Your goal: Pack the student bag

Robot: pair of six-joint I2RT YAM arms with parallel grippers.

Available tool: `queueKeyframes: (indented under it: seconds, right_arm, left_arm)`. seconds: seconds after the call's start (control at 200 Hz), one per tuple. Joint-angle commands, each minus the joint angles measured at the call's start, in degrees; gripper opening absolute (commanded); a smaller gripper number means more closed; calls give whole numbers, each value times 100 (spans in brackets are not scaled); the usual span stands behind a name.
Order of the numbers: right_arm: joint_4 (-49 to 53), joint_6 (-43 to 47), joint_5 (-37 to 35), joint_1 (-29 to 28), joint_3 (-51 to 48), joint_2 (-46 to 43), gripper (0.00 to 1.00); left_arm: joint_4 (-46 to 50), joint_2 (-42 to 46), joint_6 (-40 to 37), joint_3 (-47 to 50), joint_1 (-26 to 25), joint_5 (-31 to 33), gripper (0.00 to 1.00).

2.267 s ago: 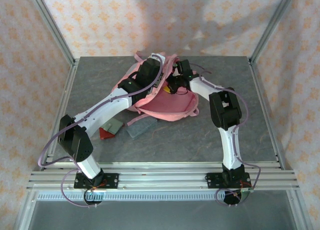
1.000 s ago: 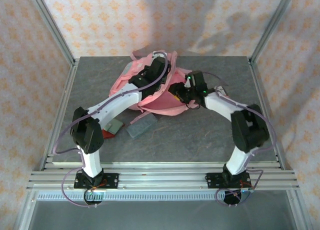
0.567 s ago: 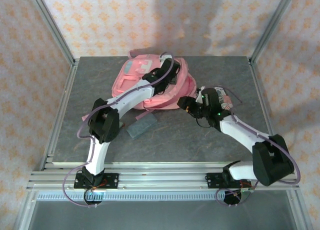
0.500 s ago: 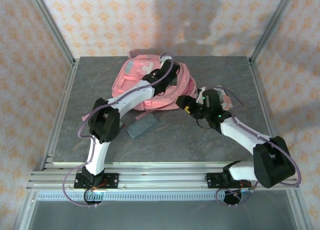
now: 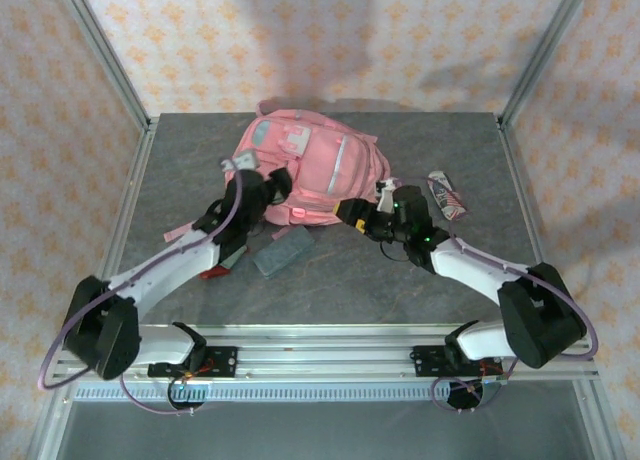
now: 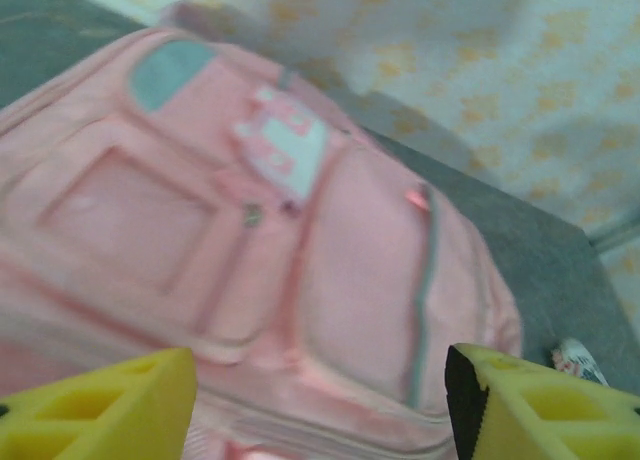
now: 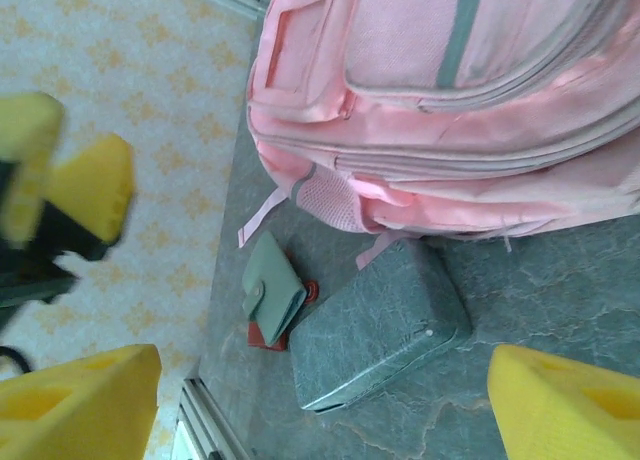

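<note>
Grey table [image 5: 400, 290]: left arm [image 5: 170, 265] and right arm [image 5: 470, 265] stretch low toward the student bag [image 5: 310, 165], jaws parted

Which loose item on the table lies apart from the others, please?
The striped packet, alone right of the student bag; grey pouch and green wallet lie together.

Grey-green flat pouch [image 7: 380, 325] lies flat on grey marbled table [image 5: 350, 290]. Just beside pouch, toward table's left: pale green snap wallet [image 7: 272, 290] overlapping small red item [image 7: 262, 335]. Striped packet [image 5: 443, 194] on right side, well apart. Backdrop [image 5: 300, 40]: cream, orange motifs.
</note>
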State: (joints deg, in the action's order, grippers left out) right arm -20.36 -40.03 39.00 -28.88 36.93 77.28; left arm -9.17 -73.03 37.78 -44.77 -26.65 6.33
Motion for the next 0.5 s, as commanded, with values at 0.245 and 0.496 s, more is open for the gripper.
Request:
queueKeyframes:
  seconds: [0.245, 0.496]
  right_arm:
    - [-596, 4, 68, -207, -127, -180, 84]
    - [-416, 88, -2, -205, -267, -331, 83]
  left_arm:
    - [-2153, -473, 1400, 1673, 788, -913, 71]
    - [-2634, -1575, 1601, 1473, 897, -1034, 70]
